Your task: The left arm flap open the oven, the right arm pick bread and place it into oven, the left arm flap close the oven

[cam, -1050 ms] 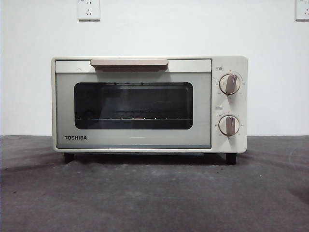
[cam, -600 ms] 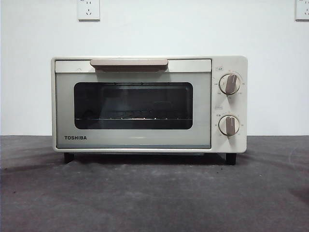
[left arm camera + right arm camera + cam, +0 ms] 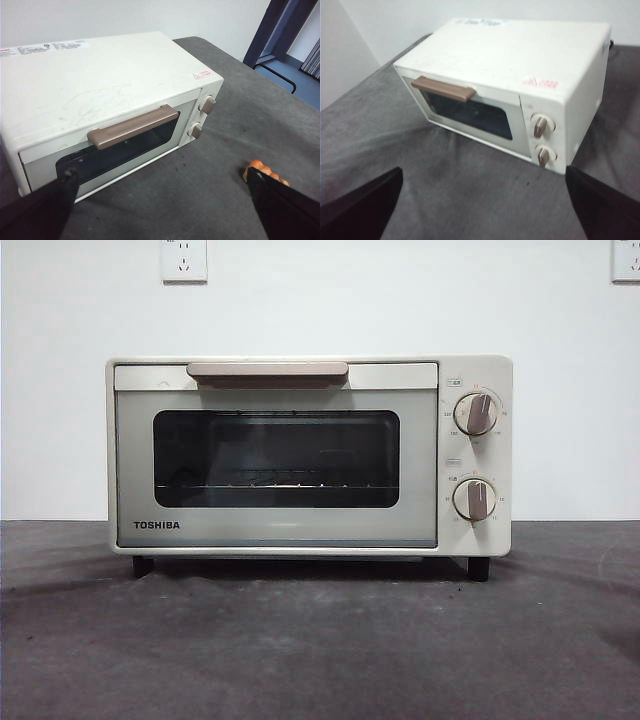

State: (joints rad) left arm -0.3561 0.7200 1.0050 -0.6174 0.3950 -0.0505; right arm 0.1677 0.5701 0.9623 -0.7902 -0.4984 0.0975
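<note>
The cream-white TOSHIBA oven [image 3: 300, 455] stands on the grey table with its door shut, beige bar handle [image 3: 267, 370] on top of the door and two knobs on the right. It also shows in the left wrist view [image 3: 100, 90] and the right wrist view [image 3: 520, 75]. The golden-brown bread [image 3: 265, 171] lies on the table in front of the oven on its knob side, partly hidden behind one jaw. My left gripper [image 3: 165, 210] is open, above the table in front of the oven. My right gripper [image 3: 485, 210] is open and empty, also away from the oven.
A white wall with two power sockets [image 3: 184, 260] stands behind the oven. The grey cloth-covered table [image 3: 320, 640] stretches in front. The table's rounded edge [image 3: 235, 57] and a dark blue door frame [image 3: 272, 30] show in the left wrist view.
</note>
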